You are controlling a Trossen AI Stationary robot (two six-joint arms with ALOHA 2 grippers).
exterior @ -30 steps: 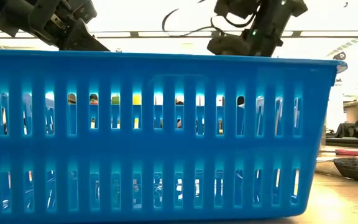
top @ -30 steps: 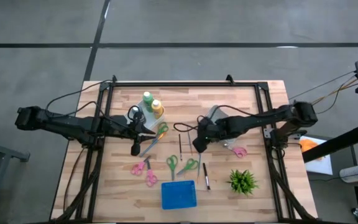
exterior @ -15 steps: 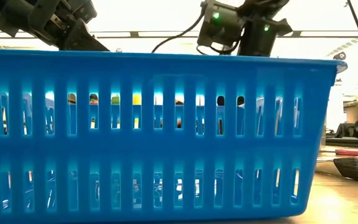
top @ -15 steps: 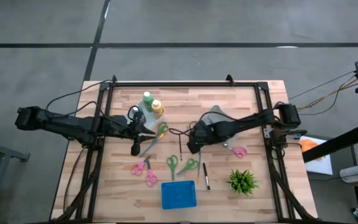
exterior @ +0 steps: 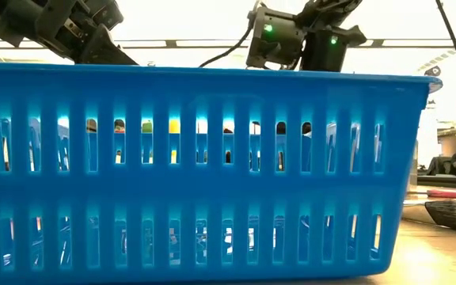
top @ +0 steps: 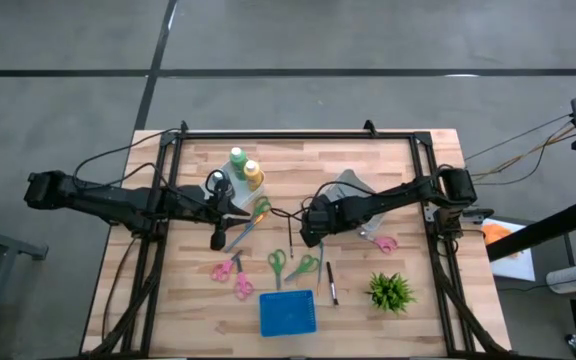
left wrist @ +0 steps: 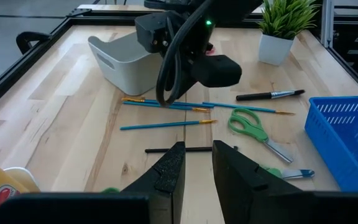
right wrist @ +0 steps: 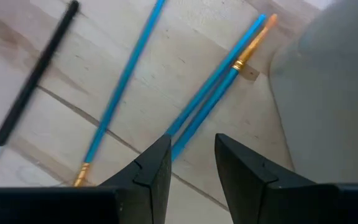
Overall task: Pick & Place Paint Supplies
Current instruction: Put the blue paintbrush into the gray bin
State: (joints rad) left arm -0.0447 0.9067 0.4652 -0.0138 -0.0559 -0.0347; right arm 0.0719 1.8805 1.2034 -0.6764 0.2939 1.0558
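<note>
Several thin brushes lie flat on the wooden table. In the right wrist view a pair of blue-handled brushes [right wrist: 219,78] lies side by side, with a third blue brush [right wrist: 126,84] and a dark-handled one [right wrist: 36,78] beside it. My right gripper [right wrist: 192,158] points steeply down, open, just over the pair; I see no touch. The green bottle [top: 236,157] and the yellow-orange bottle [top: 253,175] stand upright at the far left. My left gripper [left wrist: 197,165] waits near them, open by a narrow gap with nothing between its fingers.
A white bin [left wrist: 123,62] sits just beyond the brushes. A blue basket [top: 288,312] stands at the near edge and fills the low view. Several scissors [top: 278,262] lie near the middle, a potted plant [top: 390,290] at the near right, and a dark pen [top: 332,283] beside it.
My right gripper has come down toward the blue brushes, shifting a little toward the table's left edge and tipping more steeply downward. The gap between its fingers looks unchanged. The brushes lie where they were.
</note>
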